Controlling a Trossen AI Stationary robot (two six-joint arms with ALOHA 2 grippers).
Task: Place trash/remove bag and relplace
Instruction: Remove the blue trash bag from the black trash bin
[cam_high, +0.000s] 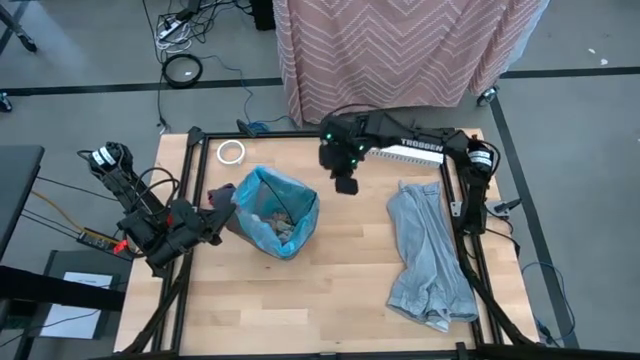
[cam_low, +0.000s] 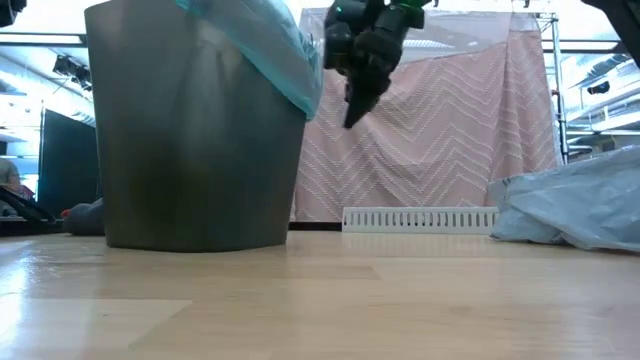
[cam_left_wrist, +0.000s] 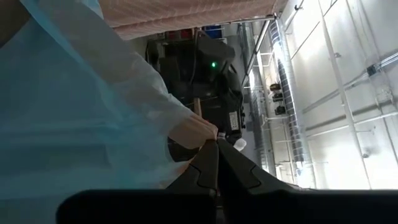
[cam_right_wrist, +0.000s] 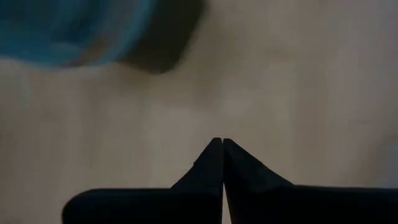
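A grey bin (cam_low: 195, 130) lined with a blue bag (cam_high: 270, 195) stands left of the table's middle. Trash (cam_high: 277, 226) lies inside it, brown and white scraps. My left gripper (cam_high: 222, 222) is at the bin's left side, shut on the bag's rim. My right gripper (cam_high: 345, 186) hangs shut and empty above the table, right of the bin and toward the far edge. In the low view my right gripper (cam_low: 352, 118) points down and is clear of the bin. In the right wrist view my right gripper (cam_right_wrist: 222, 140) has only bare wood below it. My left gripper pinches the blue bag's rim edge (cam_left_wrist: 198, 133) between its two fingertips (cam_left_wrist: 211, 155). It comes in level from the table's left side. The film spreads away from the fingers over the bin's left rim; one layer or several, I cannot tell.
A crumpled grey-blue bag (cam_high: 428, 255) lies along the table's right side. A white tape ring (cam_high: 232, 152) sits at the far left. A dark lump (cam_high: 220, 194) lies left of the bin. A white slatted strip (cam_low: 420, 218) runs along the far edge.
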